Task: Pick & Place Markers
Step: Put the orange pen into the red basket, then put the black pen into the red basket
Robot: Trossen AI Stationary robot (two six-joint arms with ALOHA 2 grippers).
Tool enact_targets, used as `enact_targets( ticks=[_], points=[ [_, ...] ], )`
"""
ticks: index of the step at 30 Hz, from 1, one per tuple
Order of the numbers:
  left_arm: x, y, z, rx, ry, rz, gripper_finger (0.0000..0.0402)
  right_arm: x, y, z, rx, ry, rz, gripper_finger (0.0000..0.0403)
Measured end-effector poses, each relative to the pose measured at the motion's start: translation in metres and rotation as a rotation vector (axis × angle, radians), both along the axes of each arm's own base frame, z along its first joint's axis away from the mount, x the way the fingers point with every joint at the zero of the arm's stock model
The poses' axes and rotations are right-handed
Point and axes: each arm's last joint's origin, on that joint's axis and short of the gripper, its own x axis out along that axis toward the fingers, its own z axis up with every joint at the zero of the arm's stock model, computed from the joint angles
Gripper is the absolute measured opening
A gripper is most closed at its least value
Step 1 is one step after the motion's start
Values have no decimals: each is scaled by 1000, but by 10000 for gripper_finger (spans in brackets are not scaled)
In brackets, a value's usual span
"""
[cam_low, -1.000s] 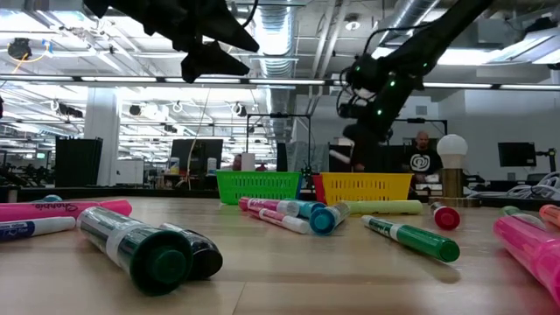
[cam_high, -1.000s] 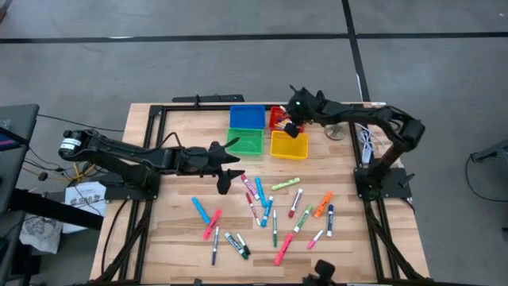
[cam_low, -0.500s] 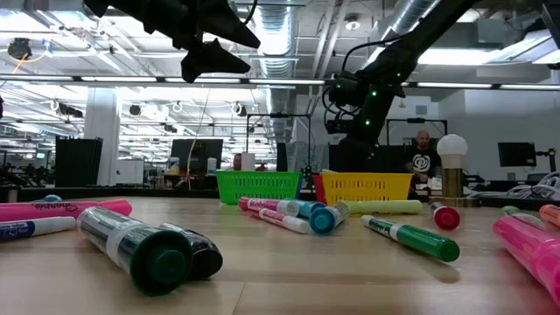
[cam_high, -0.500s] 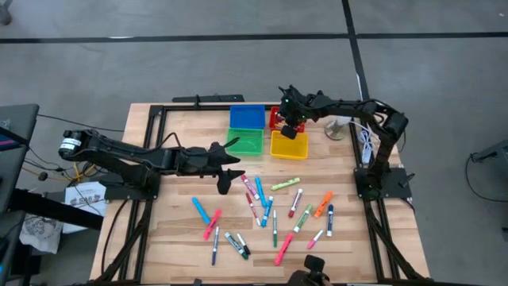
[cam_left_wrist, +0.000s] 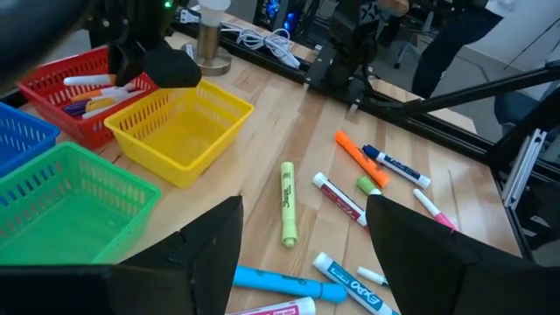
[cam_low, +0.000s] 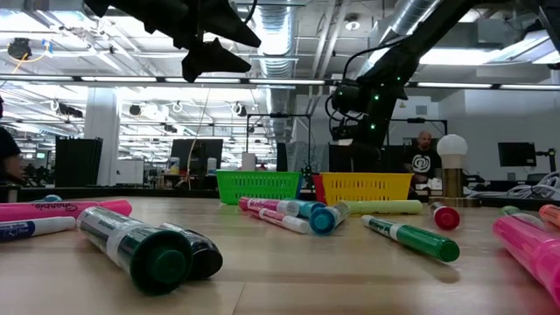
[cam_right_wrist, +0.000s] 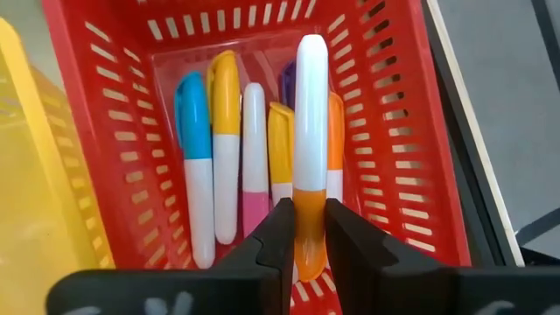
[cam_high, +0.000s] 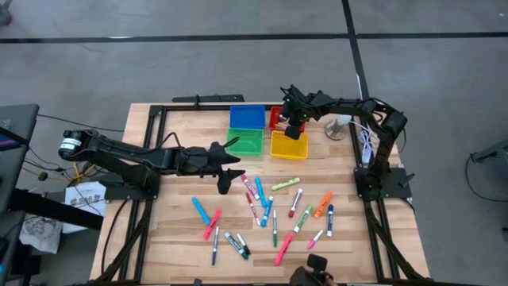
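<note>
The right end effector (cam_right_wrist: 303, 229) hangs over the red bin (cam_right_wrist: 385, 122) at the desk's far side, clamped on an orange-and-white marker (cam_right_wrist: 310, 131) above several markers lying inside. Just left stand yellow (cam_high: 288, 144), green (cam_high: 245, 141) and blue bins (cam_high: 247, 117). The left end effector (cam_high: 225, 165) hovers with fingers apart, seemingly empty, over the scattered markers (cam_high: 274, 208) nearer on the desk (cam_high: 175, 230).

Markers (cam_high: 274, 213) scattered on the table (cam_high: 175, 230) before four bins (cam_high: 267, 129) (some markers inside one).

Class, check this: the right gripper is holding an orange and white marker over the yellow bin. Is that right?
Not quite. The right gripper does hold the orange and white marker, but over the red bin, not the yellow one; the right wrist view shows it.
</note>
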Motion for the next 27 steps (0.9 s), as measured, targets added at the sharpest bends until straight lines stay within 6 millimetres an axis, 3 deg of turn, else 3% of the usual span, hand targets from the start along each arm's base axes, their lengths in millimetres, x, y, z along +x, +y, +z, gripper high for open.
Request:
enact_targets(
  ticks=[11, 20, 23, 27],
  points=[
    [0, 0, 0, 0, 0, -1, 242, 0, 0, 0, -9, 11, 52, 59],
    [0, 0, 0, 0, 0, 0, 242, 1, 2, 2, -11, 8, 64, 116],
    [0, 0, 0, 0, -1, 0, 242, 3, 5, 14, -29, -17, 66, 129],
    [0, 0, 1, -1, -6, 0, 242, 5, 14, 45, -69, -87, 66, 132]
  ],
)
